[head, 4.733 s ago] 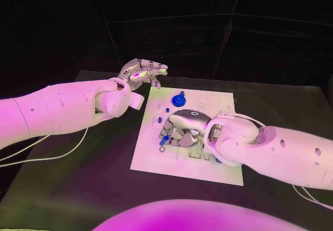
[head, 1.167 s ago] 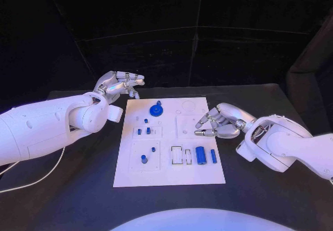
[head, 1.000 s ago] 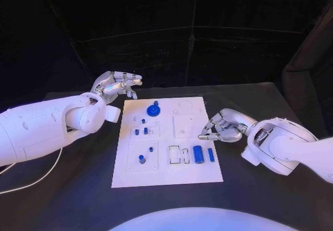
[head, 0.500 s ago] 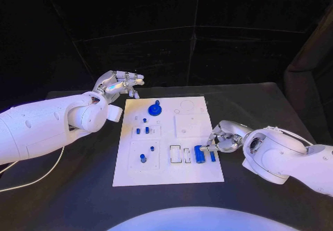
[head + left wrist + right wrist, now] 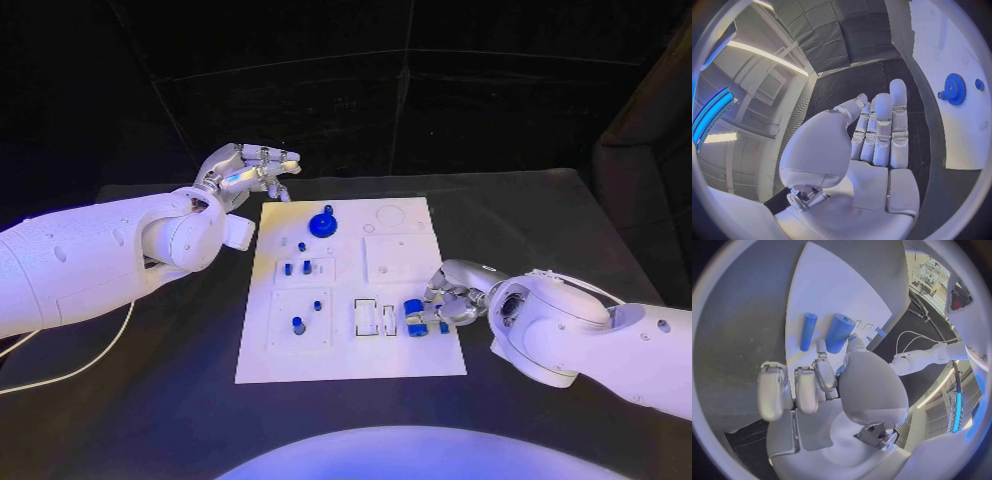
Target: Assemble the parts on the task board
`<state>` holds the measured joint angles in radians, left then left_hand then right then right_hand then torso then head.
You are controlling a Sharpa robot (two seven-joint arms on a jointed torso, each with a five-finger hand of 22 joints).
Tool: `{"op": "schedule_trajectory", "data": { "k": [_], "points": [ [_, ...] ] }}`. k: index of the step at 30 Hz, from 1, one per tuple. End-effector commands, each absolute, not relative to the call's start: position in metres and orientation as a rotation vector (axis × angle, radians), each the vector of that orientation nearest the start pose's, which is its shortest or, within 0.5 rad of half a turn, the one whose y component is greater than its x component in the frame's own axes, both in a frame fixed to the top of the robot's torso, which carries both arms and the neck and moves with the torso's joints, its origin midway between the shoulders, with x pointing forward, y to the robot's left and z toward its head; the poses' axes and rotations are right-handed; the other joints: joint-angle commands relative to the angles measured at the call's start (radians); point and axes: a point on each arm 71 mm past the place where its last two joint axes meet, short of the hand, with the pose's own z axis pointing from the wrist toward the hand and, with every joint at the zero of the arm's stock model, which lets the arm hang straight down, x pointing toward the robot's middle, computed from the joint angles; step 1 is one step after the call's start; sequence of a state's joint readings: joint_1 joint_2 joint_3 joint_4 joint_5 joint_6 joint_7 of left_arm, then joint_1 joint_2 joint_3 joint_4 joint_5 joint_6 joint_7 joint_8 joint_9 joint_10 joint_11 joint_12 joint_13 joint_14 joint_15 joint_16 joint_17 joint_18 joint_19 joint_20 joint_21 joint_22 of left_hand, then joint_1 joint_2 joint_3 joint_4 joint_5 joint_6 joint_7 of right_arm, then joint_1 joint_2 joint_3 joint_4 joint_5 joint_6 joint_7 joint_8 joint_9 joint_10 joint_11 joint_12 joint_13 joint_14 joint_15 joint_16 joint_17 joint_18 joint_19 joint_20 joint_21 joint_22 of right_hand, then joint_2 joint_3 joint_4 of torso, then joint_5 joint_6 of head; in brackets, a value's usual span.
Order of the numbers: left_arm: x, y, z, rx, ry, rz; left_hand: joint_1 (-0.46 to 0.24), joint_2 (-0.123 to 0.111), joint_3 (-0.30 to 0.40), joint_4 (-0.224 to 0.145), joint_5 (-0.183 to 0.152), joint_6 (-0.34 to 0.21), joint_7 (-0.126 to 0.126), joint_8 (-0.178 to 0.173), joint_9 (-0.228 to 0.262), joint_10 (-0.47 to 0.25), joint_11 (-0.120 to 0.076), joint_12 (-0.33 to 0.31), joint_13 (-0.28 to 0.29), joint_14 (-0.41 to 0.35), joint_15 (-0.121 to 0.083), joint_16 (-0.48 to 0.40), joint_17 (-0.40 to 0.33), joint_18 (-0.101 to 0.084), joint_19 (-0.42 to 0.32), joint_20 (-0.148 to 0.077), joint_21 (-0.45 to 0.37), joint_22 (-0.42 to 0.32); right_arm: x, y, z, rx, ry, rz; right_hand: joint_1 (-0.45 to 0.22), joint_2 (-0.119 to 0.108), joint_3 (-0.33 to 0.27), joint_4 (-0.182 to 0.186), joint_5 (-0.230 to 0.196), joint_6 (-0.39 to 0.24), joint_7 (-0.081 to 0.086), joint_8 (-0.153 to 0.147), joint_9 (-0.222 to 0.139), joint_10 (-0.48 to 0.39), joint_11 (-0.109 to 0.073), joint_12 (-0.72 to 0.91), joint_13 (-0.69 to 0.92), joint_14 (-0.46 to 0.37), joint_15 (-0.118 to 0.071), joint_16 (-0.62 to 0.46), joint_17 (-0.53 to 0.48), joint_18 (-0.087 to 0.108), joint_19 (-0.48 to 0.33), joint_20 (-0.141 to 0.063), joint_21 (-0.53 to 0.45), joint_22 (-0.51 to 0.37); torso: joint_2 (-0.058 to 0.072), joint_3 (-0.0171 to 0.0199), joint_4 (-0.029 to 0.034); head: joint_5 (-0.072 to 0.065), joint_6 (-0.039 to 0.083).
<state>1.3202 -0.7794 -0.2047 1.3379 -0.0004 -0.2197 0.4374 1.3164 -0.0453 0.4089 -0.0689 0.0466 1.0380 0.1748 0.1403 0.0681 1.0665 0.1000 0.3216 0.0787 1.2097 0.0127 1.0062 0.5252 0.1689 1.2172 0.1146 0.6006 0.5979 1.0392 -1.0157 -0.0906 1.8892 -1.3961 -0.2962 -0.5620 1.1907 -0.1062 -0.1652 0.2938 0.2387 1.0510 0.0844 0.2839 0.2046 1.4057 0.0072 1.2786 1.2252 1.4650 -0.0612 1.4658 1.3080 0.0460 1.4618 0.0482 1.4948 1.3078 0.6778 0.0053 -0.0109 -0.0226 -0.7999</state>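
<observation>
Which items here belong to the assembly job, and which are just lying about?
Job:
white task board
thick blue cylinder, right hand reaching it
thin blue cylinder
blue gear
small blue pegs

Lying about:
white cable hanging from the left arm
left hand, holding nothing, beyond the board

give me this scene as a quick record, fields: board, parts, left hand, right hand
board: white task board in the middle of the black table
parts: blue gear at the far end; thick blue cylinder and thin blue cylinder near the right edge
left hand: left hand raised beyond the board's far left corner, holding nothing
right hand: right hand fingertips at the thick cylinder, grip unclear
</observation>
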Motion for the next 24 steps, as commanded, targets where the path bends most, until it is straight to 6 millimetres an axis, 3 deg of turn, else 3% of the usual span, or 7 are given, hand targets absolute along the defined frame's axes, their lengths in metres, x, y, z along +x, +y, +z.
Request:
{"op": "schedule_trajectory", "data": {
  "k": [1, 9, 13, 20, 22, 24],
  "points": [
    [0.5230, 0.2324, -0.1811, -1.000, 1.447, -1.491, -0.010, 0.001, -0.007, 0.001, 0.005, -0.002, -0.004, 0.006, 0.001, -0.004, -0.001, 0.004, -0.001, -0.007, 0.002, 0.003, -0.001, 0.013, -0.001, -0.002, -0.006, -0.001, 0.3737, -0.2005, -0.2525, 0.110, 2.064, 0.427, 0.000, -0.004, -0.006, -0.002, -0.008, -0.011, 0.000, 0.006, 0.004, 0.009, -0.001, 0.003, 0.002, 0.063, 0.000, 0.005, 0.021, -0.014, 0.031, 0.002, 0.005, 0.132, 0.000, 0.0006, -0.0019, 0.002, 0.001],
    [0.5227, 0.2326, -0.1812, -1.001, 1.447, -1.492, -0.010, 0.001, -0.007, 0.001, 0.005, -0.002, -0.004, 0.006, 0.001, -0.004, -0.001, 0.004, -0.001, -0.007, 0.002, 0.003, -0.001, 0.013, -0.001, -0.002, -0.006, -0.001, 0.3743, -0.1948, -0.2593, 0.087, 2.070, 0.400, 0.040, 0.007, 0.001, -0.006, 0.001, -0.022, 0.000, 0.021, 0.024, 0.009, -0.001, 0.001, 0.010, 0.063, 0.001, 0.007, 0.025, -0.015, 0.032, 0.002, 0.006, 0.136, 0.001, -0.0013, 0.0000, -0.001, -0.002],
    [0.5226, 0.2329, -0.1811, -1.001, 1.447, -1.492, -0.010, 0.001, -0.007, 0.001, 0.005, -0.002, -0.004, 0.006, 0.001, -0.004, -0.001, 0.004, -0.001, -0.007, 0.002, 0.003, -0.001, 0.013, -0.001, -0.002, -0.006, -0.001, 0.3746, -0.1942, -0.2600, 0.085, 2.061, 0.388, 0.089, 0.040, 0.014, -0.019, 0.088, -0.021, -0.002, 0.037, 0.043, 0.010, -0.003, 0.000, 0.017, 0.064, -0.001, 0.009, 0.032, -0.015, 0.034, 0.001, 0.008, 0.139, -0.002, -0.0005, 0.0007, 0.002, -0.005],
    [0.5223, 0.2334, -0.1811, -1.000, 1.451, -1.498, -0.009, 0.001, -0.007, 0.000, 0.005, -0.002, -0.004, 0.006, 0.001, -0.004, -0.002, 0.005, -0.001, -0.007, 0.002, 0.004, -0.002, 0.013, -0.001, -0.002, -0.007, -0.001, 0.3731, -0.1975, -0.2571, 0.181, 2.032, 0.431, 0.118, 0.080, 0.019, -0.017, 0.257, -0.002, -0.015, 0.059, 0.072, 0.019, -0.015, 0.002, 0.031, 0.067, -0.011, 0.016, 0.049, -0.018, 0.041, -0.006, 0.016, 0.152, -0.001, -0.0008, 0.0011, 0.000, 0.000],
    [0.5223, 0.2337, -0.1811, -1.000, 1.452, -1.499, -0.009, 0.001, -0.007, 0.000, 0.005, -0.002, -0.004, 0.006, 0.001, -0.004, -0.002, 0.005, -0.001, -0.007, 0.002, 0.004, -0.002, 0.013, -0.001, -0.002, -0.007, -0.002, 0.3715, -0.1989, -0.2558, 0.230, 2.026, 0.460, 0.124, 0.087, 0.020, -0.016, 0.297, 0.001, -0.018, 0.062, 0.080, 0.018, -0.018, -0.003, 0.029, 0.067, -0.013, 0.016, 0.051, -0.019, 0.043, -0.009, 0.017, 0.155, -0.001, -0.0006, 0.0001, 0.002, 0.000],
    [0.5225, 0.2339, -0.1811, -1.000, 1.452, -1.499, -0.009, 0.001, -0.007, 0.000, 0.005, -0.002, -0.004, 0.006, 0.001, -0.004, -0.002, 0.005, -0.001, -0.007, 0.002, 0.004, -0.002, 0.013, -0.001, -0.002, -0.007, -0.002, 0.3697, -0.1994, -0.2538, 0.266, 2.017, 0.485, 0.126, 0.090, 0.020, -0.014, 0.306, 0.001, -0.019, 0.063, 0.083, 0.019, -0.019, -0.005, 0.028, 0.067, -0.014, 0.017, 0.052, -0.019, 0.044, -0.010, 0.018, 0.156, -0.002, 0.0002, -0.0006, 0.002, 0.000]
  ]
}}
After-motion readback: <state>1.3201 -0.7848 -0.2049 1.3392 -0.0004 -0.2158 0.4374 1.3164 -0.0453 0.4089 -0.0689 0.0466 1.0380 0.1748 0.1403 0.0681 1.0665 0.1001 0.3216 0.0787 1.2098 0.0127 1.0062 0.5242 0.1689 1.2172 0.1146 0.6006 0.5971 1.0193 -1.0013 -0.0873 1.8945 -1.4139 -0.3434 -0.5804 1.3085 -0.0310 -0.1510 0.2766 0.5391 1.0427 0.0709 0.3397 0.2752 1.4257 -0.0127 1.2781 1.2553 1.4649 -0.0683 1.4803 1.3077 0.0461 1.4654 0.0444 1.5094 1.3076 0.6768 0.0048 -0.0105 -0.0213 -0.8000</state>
